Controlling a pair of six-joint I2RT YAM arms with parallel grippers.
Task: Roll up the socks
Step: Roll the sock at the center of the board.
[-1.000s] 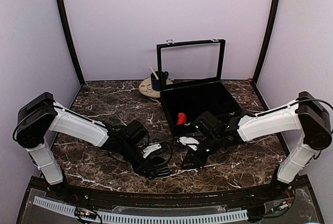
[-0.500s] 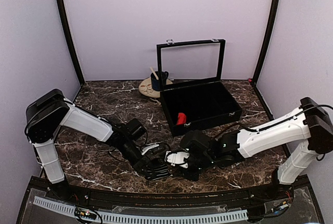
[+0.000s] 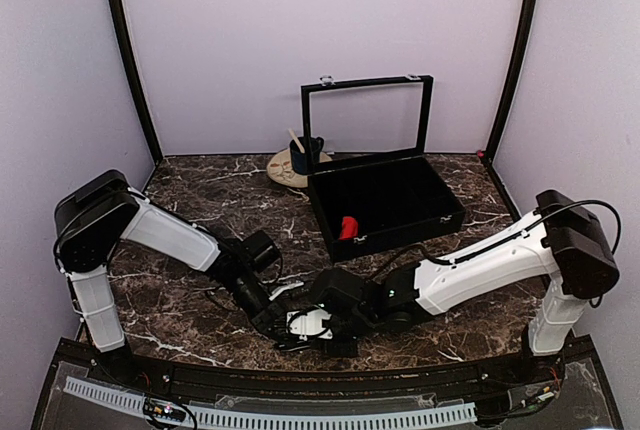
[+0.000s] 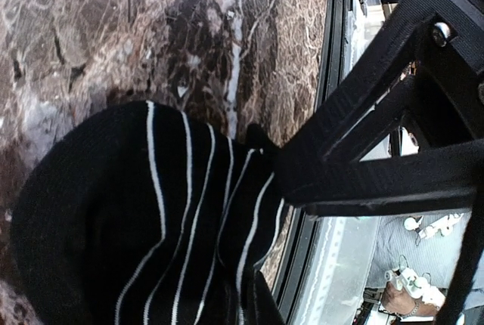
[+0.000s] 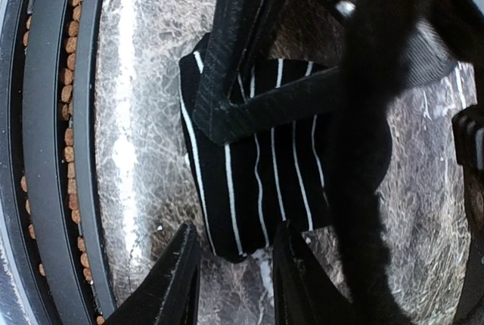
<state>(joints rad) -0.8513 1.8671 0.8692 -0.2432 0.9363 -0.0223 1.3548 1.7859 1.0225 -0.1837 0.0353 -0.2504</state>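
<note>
A black sock with thin white stripes lies on the marble near the table's front edge. It fills the lower part of the left wrist view. My left gripper is shut, and the sock's fabric bunches up at its jaws. In the right wrist view it reaches over the sock from above. My right gripper stands open at the sock's near corner, with that corner between its fingertips. A small red sock bundle lies inside the black box.
The open black box stands behind the grippers with its glass lid upright. A dark blue mug sits on a pale plate at the back. The table's black front rail runs close beside the sock.
The right arm has swung left along the table's front, from beside the box to right next to the left gripper. The left gripper has shifted only slightly.
</note>
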